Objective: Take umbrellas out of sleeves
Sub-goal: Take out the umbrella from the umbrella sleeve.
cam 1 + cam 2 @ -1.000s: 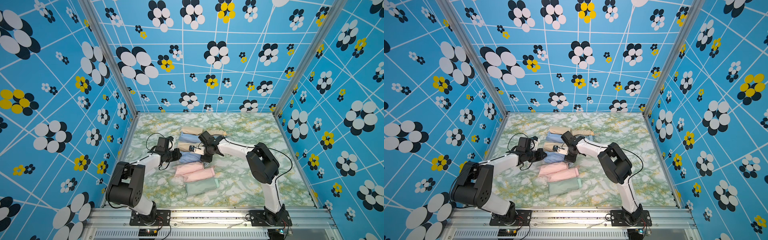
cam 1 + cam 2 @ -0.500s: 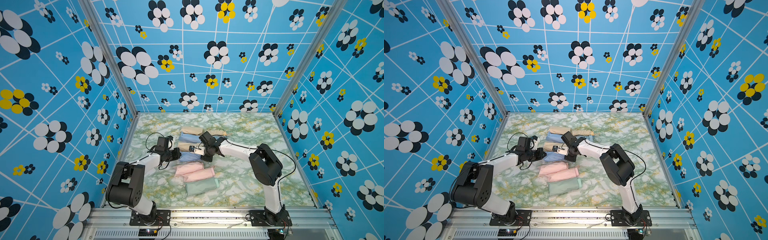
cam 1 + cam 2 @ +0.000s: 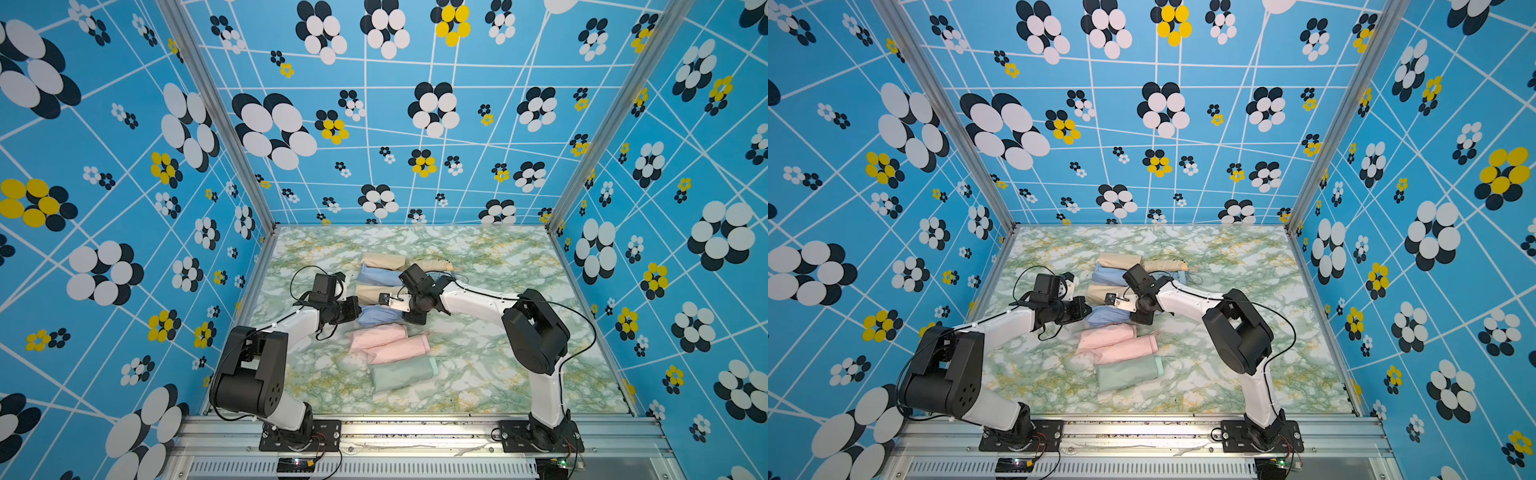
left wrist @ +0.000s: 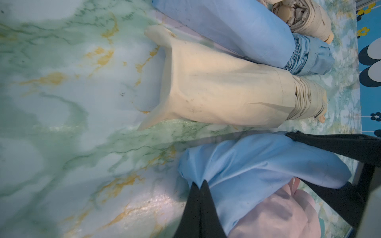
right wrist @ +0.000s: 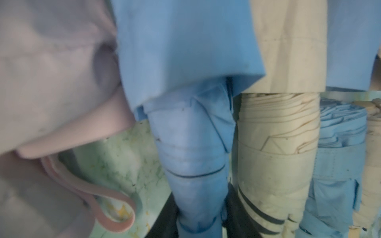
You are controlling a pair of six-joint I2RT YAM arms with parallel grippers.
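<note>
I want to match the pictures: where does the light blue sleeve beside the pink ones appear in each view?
Both top views: light blue sleeve, just below picture centre.
Left wrist: picture's lower right.
Right wrist: picture's top centre.
Landmark: adjacent beige sleeve.

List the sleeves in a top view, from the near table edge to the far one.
Mint green sleeve, near pink sleeve, far pink sleeve, near light blue sleeve, near beige sleeve, far light blue sleeve, far beige sleeve.
</note>
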